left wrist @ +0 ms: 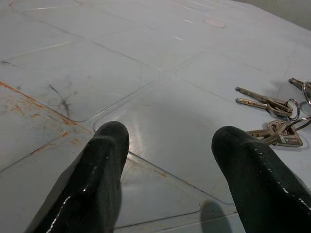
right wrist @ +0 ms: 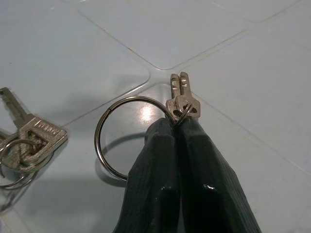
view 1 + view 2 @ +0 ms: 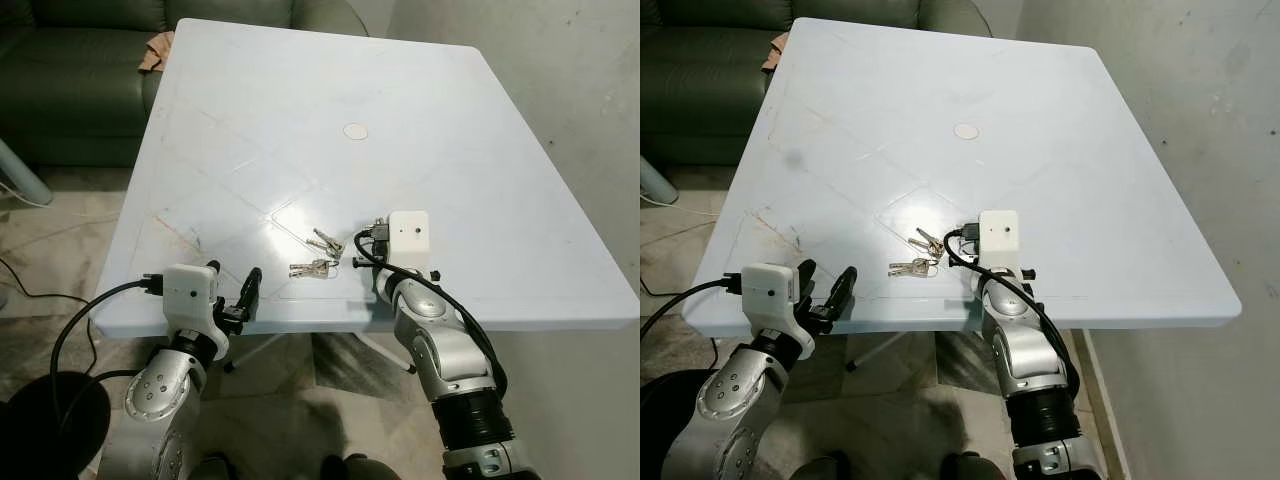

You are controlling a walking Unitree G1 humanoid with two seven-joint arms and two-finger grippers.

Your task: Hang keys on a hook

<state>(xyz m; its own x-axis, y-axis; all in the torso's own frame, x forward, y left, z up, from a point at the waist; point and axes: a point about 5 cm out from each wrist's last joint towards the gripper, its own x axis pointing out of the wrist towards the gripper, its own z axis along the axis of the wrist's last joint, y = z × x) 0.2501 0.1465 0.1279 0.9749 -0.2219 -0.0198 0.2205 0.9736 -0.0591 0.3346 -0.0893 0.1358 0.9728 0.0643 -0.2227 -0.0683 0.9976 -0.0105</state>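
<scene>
Black fingers [image 2: 194,160] of our right gripper [image 2: 177,127] pinch the keys [image 2: 182,97] at the big ring [image 2: 127,138] on the table [image 3: 480,150], left gripper [image 3: 232,290] open; lift next, hook unseen.

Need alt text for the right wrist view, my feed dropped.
The right gripper is shut on a large key ring, pinching it where two small keys hang, just above the pale blue table. A second bunch of keys lies on the table beside it.
</scene>
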